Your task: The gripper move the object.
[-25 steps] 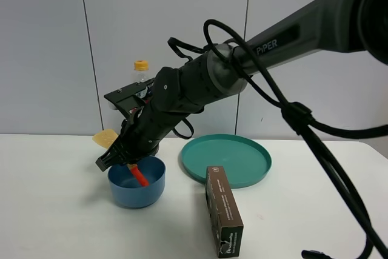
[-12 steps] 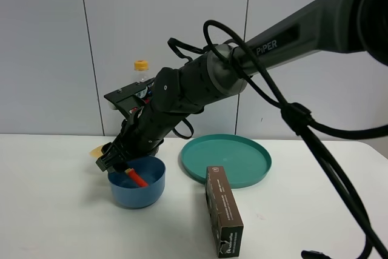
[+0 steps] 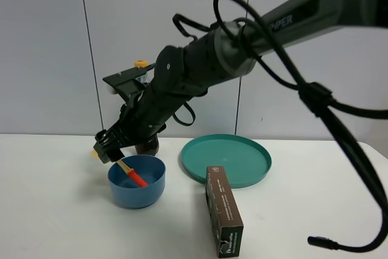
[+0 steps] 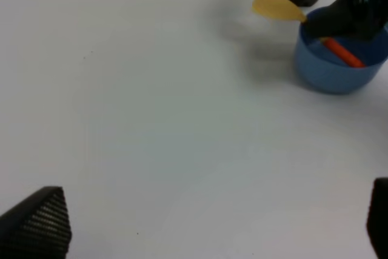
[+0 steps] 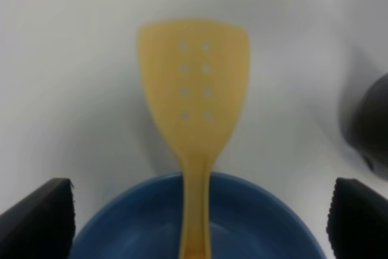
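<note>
The spatula (image 3: 134,175) rests in a blue bowl (image 3: 137,189), orange-red handle down inside, pale yellow slotted head (image 5: 194,83) sticking out over the far left rim. My right gripper (image 3: 107,148) reaches across to the left and hovers just above that rim. In the right wrist view its jaws stand wide apart, open (image 5: 197,219), with the spatula's neck between them, untouched. The left wrist view shows the spatula (image 4: 277,7), the bowl (image 4: 336,71) and the right gripper from afar. My left gripper (image 4: 206,228) is open over bare table.
A teal plate (image 3: 225,159) lies right of the bowl. A dark brown box (image 3: 223,211) stands in front of the plate. A bottle with a yellow cap (image 3: 140,64) stands behind the bowl, mostly hidden by the arm. A black cable (image 3: 339,150) hangs at the right.
The right gripper opened and rose a little. The spatula now rests on the bowl's rim, free of the jaws.
</note>
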Motion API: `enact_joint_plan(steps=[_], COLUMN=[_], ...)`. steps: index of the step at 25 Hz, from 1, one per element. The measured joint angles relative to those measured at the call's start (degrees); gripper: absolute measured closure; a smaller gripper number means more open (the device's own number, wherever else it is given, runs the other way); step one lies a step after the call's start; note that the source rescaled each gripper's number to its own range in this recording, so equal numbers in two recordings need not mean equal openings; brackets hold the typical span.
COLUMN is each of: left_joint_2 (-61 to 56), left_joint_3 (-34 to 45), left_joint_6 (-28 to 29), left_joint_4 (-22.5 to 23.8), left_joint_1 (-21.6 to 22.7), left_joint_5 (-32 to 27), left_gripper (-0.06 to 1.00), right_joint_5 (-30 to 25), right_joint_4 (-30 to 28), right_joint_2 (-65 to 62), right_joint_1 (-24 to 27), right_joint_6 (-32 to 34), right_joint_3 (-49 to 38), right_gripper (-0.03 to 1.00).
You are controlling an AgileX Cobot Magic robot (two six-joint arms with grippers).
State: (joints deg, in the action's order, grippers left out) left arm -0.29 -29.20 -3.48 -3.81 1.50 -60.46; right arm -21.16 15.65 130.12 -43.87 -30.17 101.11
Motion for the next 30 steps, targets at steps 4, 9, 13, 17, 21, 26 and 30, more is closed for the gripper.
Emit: enact_joint_plan(steps=[4,9,13,17,21,26,30], left_joint_2=[0.0,0.0,0.0,0.0,0.0,0.0,0.0], left_joint_3=[0.0,0.0,0.0,0.0,0.0,0.0,0.0], left_joint_6=[0.0,0.0,0.0,0.0,0.0,0.0,0.0], left_joint_4=[0.0,0.0,0.0,0.0,0.0,0.0,0.0], left_joint_1=[0.0,0.0,0.0,0.0,0.0,0.0,0.0], left_joint_5=[0.0,0.0,0.0,0.0,0.0,0.0,0.0], left_gripper=[-0.06,-0.06,-0.06,-0.06,-0.06,-0.06,-0.06], right_joint_5=[-8.06,-19.74,-31.04,-41.22,-47.76,-48.71,-48.75], right_joint_4=[0.25,0.3,0.24,-0.45,-9.21,-26.24,-28.35], right_joint_2=[-5.59,-10.76,-15.7,-19.88,-23.62,-30.02,-33.94], right_joint_1=[0.0,0.0,0.0,0.0,-0.07,0.0,0.93], right_joint_6=[0.06,1.07,1.67,3.71,13.09,24.62,26.19], right_joint_3=[0.04,0.04,0.04,0.11,0.11,0.11,0.18], right_gripper=[0.13,0.13,0.13,0.13,0.13,0.13,0.13])
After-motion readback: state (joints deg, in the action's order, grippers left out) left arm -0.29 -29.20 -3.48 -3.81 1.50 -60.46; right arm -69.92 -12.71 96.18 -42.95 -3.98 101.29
